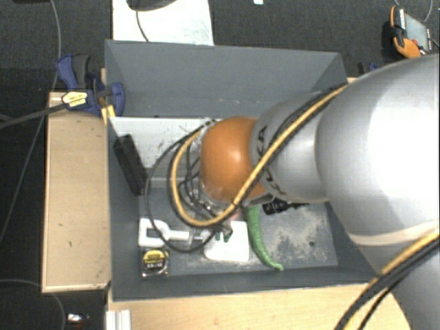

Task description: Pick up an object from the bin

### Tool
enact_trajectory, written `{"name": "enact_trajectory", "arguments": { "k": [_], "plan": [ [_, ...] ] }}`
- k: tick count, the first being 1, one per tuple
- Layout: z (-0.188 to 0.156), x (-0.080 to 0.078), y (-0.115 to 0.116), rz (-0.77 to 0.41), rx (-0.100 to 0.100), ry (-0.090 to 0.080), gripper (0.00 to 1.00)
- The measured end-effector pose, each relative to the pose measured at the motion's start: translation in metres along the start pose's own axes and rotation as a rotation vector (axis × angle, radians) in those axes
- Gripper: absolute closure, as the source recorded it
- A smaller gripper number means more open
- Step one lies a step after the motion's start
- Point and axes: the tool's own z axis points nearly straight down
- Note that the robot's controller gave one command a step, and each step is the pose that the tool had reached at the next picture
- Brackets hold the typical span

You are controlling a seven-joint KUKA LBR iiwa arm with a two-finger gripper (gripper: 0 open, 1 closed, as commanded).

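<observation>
Our gripper (220, 232) hangs low under its orange wrist cover (223, 157); we cannot tell how wide its jaws stand. Directly beneath them lies a white flat block (230, 251). Just beside them, toward the arm, curves a green pod-shaped thing (258, 240). Farther the other way sit a white piece (148, 232), a yellow tape measure (155, 261) and, farthest, a black bar (130, 163).

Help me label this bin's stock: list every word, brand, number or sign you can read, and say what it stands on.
No text here can be read.
Tape measure, in the near left corner of the bin: a pale patch on its face, too blurred to read.
Black bar, white flat piece, green curved thing: no marks to be seen.
</observation>
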Motion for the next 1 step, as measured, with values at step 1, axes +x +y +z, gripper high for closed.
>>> {"name": "enact_trajectory", "arguments": {
  "k": [1],
  "plan": [
    [-0.0002,0.0006,0.0028,-0.037,0.001,0.002,0.0]
  ]
}}
